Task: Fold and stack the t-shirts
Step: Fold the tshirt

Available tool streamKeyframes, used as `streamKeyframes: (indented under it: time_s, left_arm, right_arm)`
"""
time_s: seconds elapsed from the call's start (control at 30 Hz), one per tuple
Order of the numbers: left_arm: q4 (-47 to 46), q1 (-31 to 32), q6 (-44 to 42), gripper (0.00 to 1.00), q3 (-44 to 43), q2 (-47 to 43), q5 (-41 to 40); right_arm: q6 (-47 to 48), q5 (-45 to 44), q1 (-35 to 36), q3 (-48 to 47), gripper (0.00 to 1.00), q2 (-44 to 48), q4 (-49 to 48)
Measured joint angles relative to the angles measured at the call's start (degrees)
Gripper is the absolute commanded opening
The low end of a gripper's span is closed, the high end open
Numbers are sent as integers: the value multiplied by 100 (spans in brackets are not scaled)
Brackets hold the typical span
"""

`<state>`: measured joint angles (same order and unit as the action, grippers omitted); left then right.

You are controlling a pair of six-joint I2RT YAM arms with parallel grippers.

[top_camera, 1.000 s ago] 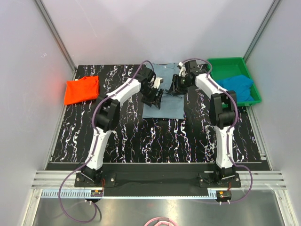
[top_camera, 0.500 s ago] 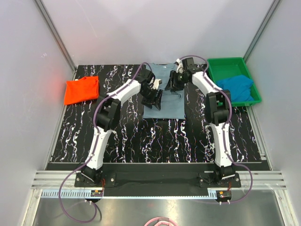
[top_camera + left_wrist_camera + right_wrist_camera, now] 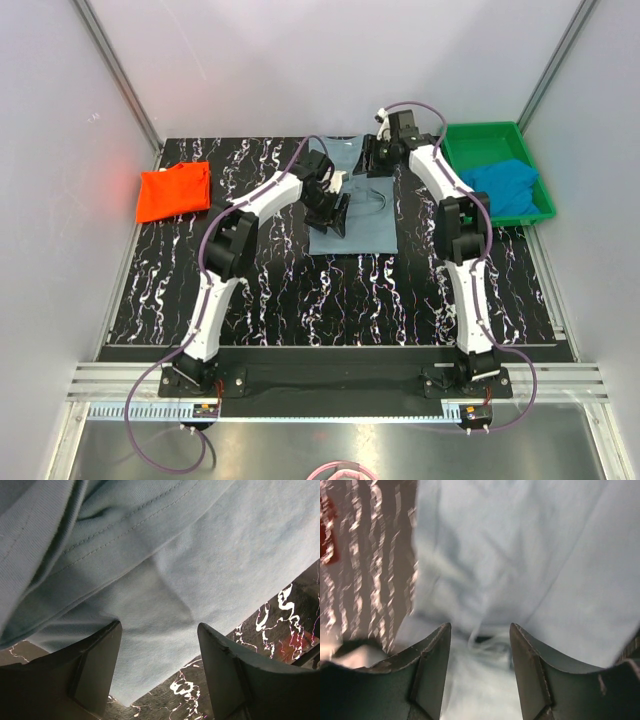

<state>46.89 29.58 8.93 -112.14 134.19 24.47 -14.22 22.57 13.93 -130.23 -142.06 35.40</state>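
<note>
The dusty grey-blue t-shirt [image 3: 360, 225] lies partly folded at the middle back of the table. My left gripper [image 3: 338, 212] is low over its left part with the jaws open. In the left wrist view [image 3: 159, 645] they straddle flat cloth [image 3: 200, 570] near a hem, holding nothing. My right gripper [image 3: 372, 160] is at the shirt's far edge, open. In the right wrist view [image 3: 480, 635] blurred cloth [image 3: 520, 555] lies between and beyond the fingers. The orange-red t-shirt [image 3: 175, 190] lies folded at the far left. The bright blue t-shirt [image 3: 505, 185] lies in the green tray.
The green plastic tray [image 3: 480, 130] stands at the back right, next to my right arm. The black marbled tabletop [image 3: 330, 300] stretches in front of the grey-blue shirt. Grey walls close the back and both sides.
My right gripper has moved from over the shirt's middle toward its far edge. My left gripper has barely moved over the cloth. The shirt has shifted a little.
</note>
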Motion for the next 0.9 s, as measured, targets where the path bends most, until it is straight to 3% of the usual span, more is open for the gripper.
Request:
streamKeyframes:
  time_s: [0.2, 0.37, 0.6, 0.9]
  left_arm:
    - [-17, 0, 9, 68, 52, -31, 35]
    - [-13, -2, 11, 68, 52, -33, 35]
    - [-7, 0, 9, 68, 98, -66, 33]
    - [-7, 0, 11, 68, 118, -76, 33]
  right_arm:
    - [76, 225, 0, 942, 55, 1279, 177]
    - [-39, 1110, 0, 1917, 55, 2124, 144]
    - [-317, 1862, 0, 2824, 54, 2006, 251]
    - [-466, 2039, 0, 2920, 54, 1646, 262]
